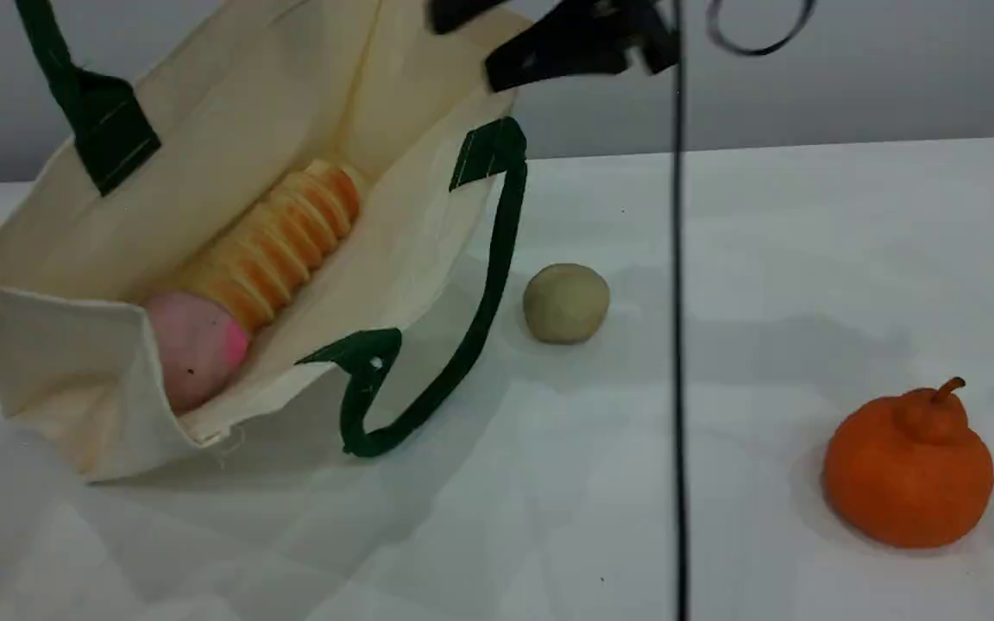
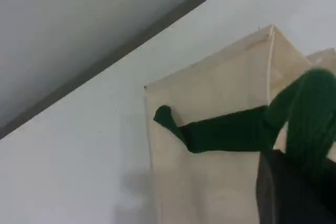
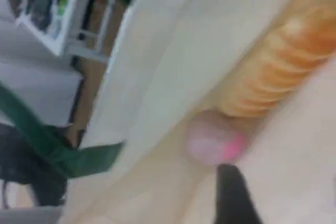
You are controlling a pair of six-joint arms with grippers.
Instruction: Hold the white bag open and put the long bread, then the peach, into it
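Note:
The white bag (image 1: 57, 345) lies tilted on the table at the left, its mouth gaping toward the camera. Inside it the long bread (image 1: 281, 241) rests lengthwise, and the peach (image 1: 195, 345) sits against its near end. One green handle (image 1: 100, 121) rises out of the top edge; in the left wrist view my left gripper (image 2: 299, 166) is shut on that green strap (image 2: 231, 132). My right gripper (image 1: 462, 52) hangs above the bag's far rim, fingers apart and holding nothing. The right wrist view looks down past one fingertip (image 3: 233, 192) at the peach (image 3: 210, 142) and bread (image 3: 283, 72).
A beige-green ball (image 1: 566, 302) sits just right of the bag, beside the loose second handle (image 1: 480, 319). A large orange stemmed fruit (image 1: 907, 470) stands at the front right. A thin black cable (image 1: 678, 345) hangs down across the view.

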